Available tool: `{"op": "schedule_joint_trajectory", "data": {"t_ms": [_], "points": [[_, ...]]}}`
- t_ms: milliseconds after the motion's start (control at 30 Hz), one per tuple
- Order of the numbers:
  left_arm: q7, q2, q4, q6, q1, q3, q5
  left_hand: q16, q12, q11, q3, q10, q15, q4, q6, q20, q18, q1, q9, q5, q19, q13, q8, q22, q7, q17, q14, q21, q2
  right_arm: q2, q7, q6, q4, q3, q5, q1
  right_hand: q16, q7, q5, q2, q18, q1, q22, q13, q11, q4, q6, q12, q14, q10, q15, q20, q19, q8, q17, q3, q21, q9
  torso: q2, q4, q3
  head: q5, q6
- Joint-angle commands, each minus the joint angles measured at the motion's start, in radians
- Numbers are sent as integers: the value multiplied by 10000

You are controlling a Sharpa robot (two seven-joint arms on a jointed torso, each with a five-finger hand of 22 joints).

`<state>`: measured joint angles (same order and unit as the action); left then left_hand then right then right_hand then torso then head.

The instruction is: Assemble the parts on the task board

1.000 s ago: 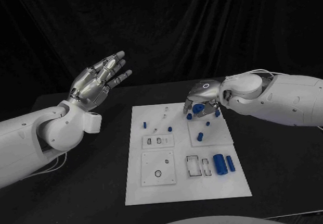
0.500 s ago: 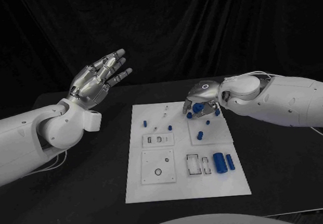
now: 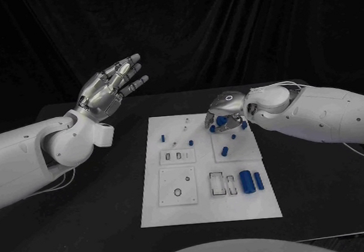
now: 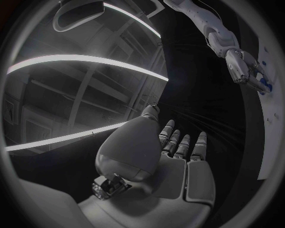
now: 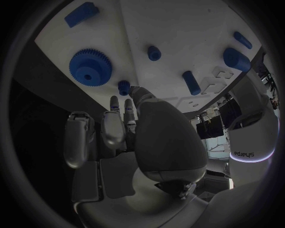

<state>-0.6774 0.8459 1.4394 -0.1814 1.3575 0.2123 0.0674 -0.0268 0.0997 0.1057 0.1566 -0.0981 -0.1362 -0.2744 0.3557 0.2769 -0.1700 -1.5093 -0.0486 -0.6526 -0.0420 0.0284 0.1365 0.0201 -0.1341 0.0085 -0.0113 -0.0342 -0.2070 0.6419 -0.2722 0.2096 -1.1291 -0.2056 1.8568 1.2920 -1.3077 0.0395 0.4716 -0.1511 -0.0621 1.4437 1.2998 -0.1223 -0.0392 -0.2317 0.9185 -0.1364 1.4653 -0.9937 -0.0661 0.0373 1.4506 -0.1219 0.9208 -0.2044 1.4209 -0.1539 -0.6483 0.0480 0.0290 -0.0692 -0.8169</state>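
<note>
My right hand [image 3: 228, 112] has crept slightly leftward over the task board's [image 3: 211, 212] far end, fingertips touching a small blue peg [image 5: 123, 87] beside the blue gear [image 5: 90, 68], grip unclear; left hand [image 3: 111, 87] spread aloft; next I'd pinch cleanly.

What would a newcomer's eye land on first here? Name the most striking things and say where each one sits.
First the left hand, raised high above the table's far left with fingers spread and holding nothing. Then the right hand, down over the far right part of the white task board, its fingertips at a small blue part beside a blue gear. Near the board's near right corner lie two larger blue cylinders.
</note>
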Motion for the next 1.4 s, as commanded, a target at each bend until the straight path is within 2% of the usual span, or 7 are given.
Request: {"op": "schedule_joint_trajectory", "data": {"t_ms": [33,267,500,933,1400], "points": [[-458,-18,4,-151,-8,-11,6,42,36,3,-70,45,43,5,67,33,-97,-93,-11,-68,17,-3,62,-14,0,-8,7,15,-20,-34,-68,175,62,6,83,-72,49,-8,-50,23,-47,75,12,-18,10,-7,78,-44,39,-62,-21,23,-42,-69,-22,-47,-55,-17,12,-2,4,15,-25],[-441,-14,-2,-182,-12,-11,6,46,40,8,-79,46,51,5,66,32,-96,-100,-11,-69,24,-2,63,-17,-4,-9,10,20,-22,-107,-108,191,210,6,83,-136,65,-37,26,26,-47,131,19,-48,15,51,152,-52,33,-90,-25,21,-47,-117,-45,-144,-61,-97,15,-3,0,10,-44],[-446,-3,-2,-193,-15,-11,6,46,41,12,-91,50,53,8,70,33,-96,-109,-11,-73,23,-2,67,-17,-8,-9,11,20,-28,-178,-222,380,345,6,83,-172,89,-121,243,38,-42,295,63,-134,49,237,391,-114,28,-252,-48,2,-52,-300,-58,-490,-64,-393,26,5,5,14,-89],[-337,-24,-45,-246,-29,-11,6,46,47,18,-131,56,47,23,70,37,-95,-141,-11,-87,28,-2,72,-19,-15,-9,13,23,-48,-184,-207,456,387,6,82,-188,113,-79,136,-7,-40,315,82,-162,44,307,263,-111,20,-255,-49,-3,-56,-266,-83,-696,-69,-519,36,-1,7,15,-152],[-236,-33,-56,-303,-40,-11,6,43,50,17,-149,57,39,33,75,40,-95,-158,-12,-96,23,-1,76,-17,-13,-8,13,19,-54,-261,-213,338,491,6,81,-194,136,-247,54,-58,-36,222,140,-421,143,520,509,-458,7,-654,-107,-48,-66,-563,-76,-989,-76,-1058,44,0,6,3,-196]]}}
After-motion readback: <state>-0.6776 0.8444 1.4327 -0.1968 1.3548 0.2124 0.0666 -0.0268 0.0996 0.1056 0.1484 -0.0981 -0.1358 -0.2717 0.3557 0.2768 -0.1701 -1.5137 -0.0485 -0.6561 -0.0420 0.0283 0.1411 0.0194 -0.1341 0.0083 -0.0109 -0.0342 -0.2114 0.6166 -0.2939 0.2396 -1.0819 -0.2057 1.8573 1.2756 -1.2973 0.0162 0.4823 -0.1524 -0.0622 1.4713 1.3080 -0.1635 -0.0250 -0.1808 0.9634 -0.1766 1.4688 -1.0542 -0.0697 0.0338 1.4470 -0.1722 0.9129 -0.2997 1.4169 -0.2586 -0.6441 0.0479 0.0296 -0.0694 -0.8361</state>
